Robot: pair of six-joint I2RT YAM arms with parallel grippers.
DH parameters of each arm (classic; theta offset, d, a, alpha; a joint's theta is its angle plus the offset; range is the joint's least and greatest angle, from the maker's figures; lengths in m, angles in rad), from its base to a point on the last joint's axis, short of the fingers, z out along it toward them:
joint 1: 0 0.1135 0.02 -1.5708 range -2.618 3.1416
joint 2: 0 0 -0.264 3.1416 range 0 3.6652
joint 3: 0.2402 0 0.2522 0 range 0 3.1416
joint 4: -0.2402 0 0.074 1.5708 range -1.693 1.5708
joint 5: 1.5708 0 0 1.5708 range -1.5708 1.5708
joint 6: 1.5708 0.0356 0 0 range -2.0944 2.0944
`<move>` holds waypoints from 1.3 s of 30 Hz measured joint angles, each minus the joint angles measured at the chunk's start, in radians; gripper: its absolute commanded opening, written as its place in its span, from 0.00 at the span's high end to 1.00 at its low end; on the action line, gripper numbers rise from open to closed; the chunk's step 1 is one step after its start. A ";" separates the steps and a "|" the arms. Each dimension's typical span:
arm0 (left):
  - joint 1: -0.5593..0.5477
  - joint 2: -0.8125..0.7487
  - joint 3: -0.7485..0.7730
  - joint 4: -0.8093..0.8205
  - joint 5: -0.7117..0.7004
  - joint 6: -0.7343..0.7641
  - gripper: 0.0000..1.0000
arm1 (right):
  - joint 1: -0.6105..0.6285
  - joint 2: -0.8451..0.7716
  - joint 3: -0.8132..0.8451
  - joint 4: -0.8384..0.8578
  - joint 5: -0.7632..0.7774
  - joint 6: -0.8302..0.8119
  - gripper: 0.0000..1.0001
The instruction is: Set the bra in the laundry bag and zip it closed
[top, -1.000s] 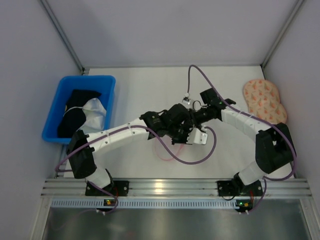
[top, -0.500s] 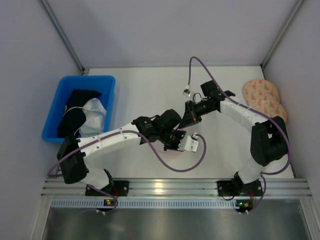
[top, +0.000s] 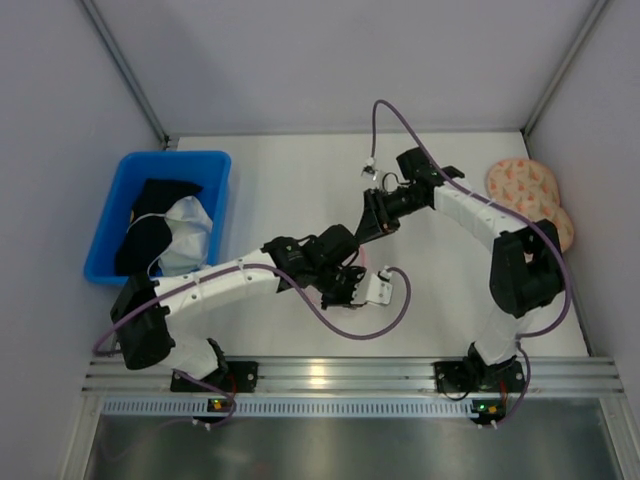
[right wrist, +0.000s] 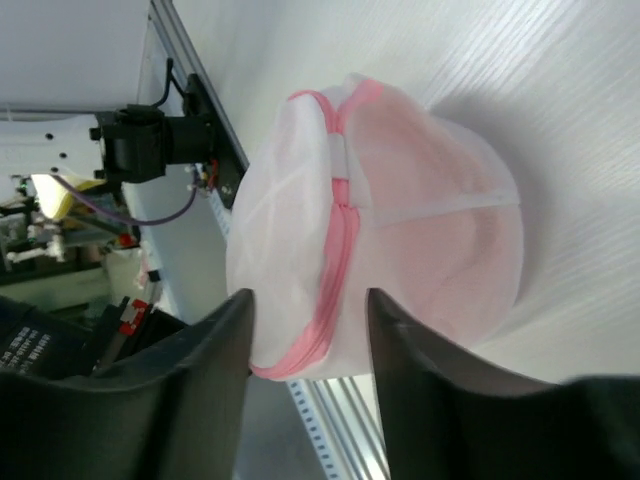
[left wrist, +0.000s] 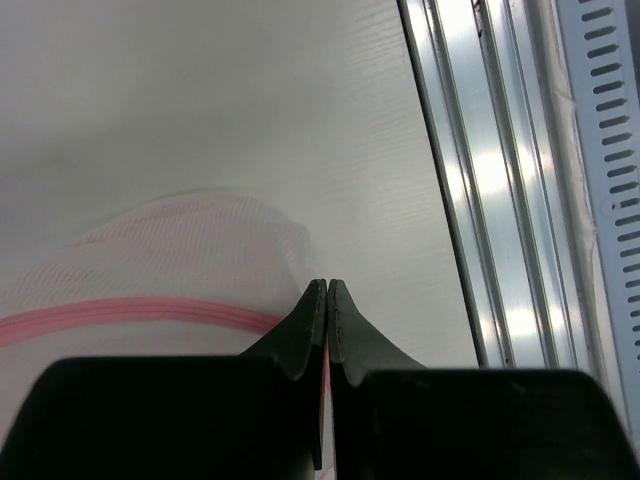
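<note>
The laundry bag (right wrist: 400, 200) is a round white mesh pouch with a pink zipper (right wrist: 338, 250) running round it, held up off the white table by my left gripper. The light-pink bra (right wrist: 445, 235) shows faintly through the mesh, inside the bag. My right gripper (right wrist: 310, 300) stands open just in front of the bag, one finger on each side of the zipper seam and nothing gripped. My left gripper (left wrist: 327, 287) is shut, with a thin pink strip of the bag's zipper edge pinched between its fingers; the mesh (left wrist: 170, 260) lies to its left. From above, both grippers (top: 350, 275) (top: 372, 228) meet mid-table and hide the bag.
A blue bin (top: 112, 215) with black and white garments (top: 165, 230) stands at the left. A peach speckled two-lobed item (top: 525, 190) lies at the far right. The aluminium rail (top: 330, 375) runs along the near edge, close to the bag (left wrist: 490, 180). Purple cables loop around both wrists.
The right gripper was shut near the bag and has now opened and drawn back toward the far side. The left arm has slid slightly nearer and left, still shut.
</note>
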 measured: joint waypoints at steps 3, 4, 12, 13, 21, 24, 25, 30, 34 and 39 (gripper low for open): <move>0.013 0.040 0.043 0.004 0.000 -0.043 1.00 | -0.017 -0.015 0.012 -0.006 0.026 -0.011 0.36; 0.019 0.046 0.051 0.005 -0.001 -0.051 1.00 | -0.027 -0.025 0.012 -0.017 0.043 -0.016 0.36; 0.052 0.108 0.167 0.019 -0.004 -0.080 1.00 | -0.096 -0.158 -0.023 -0.084 0.094 -0.038 0.33; 0.054 0.118 0.179 0.024 -0.005 -0.082 1.00 | -0.096 -0.169 -0.041 -0.083 0.085 -0.032 0.33; 0.065 0.164 0.223 0.035 -0.005 -0.082 1.00 | -0.042 -0.164 -0.172 -0.065 0.026 0.026 0.44; 0.066 0.170 0.228 0.036 -0.005 -0.085 1.00 | -0.017 -0.146 -0.182 -0.057 0.008 0.040 0.63; 0.066 0.171 0.228 0.036 -0.004 -0.089 1.00 | -0.014 -0.142 -0.182 -0.054 0.005 0.039 0.68; 0.066 0.164 0.197 0.048 0.005 -0.100 1.00 | -0.011 -0.132 -0.174 -0.059 -0.001 0.034 0.99; 0.069 0.133 0.124 0.050 0.009 -0.100 1.00 | -0.016 -0.108 -0.139 -0.072 0.000 0.018 1.00; 0.069 0.062 0.040 0.055 0.019 -0.100 1.00 | -0.024 -0.072 -0.093 -0.085 0.006 -0.010 1.00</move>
